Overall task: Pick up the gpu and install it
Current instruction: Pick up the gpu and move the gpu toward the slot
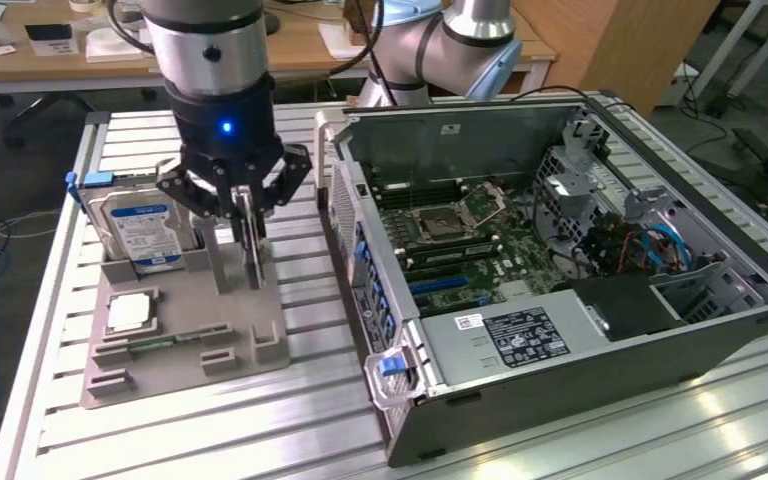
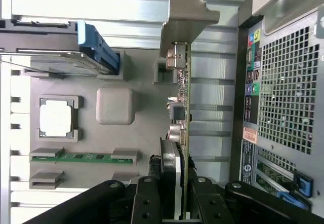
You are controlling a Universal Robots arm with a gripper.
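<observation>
Our gripper (image 1: pixel 245 222) is clamped on the top edge of the gpu (image 1: pixel 253 262). The card hangs upright above the grey parts holder (image 1: pixel 184 345), at the holder's edge nearest the open computer case (image 1: pixel 704 330). The card has left its slot. To do this well, we judge the lift should run straight up with the card vertical, so it does not brush the hard drive (image 1: pixel 137 228) nearby.

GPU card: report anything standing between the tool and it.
Nothing visible does. The black tool straddles the thin dark upright expansion card, which hangs on edge above the grey tray.
</observation>
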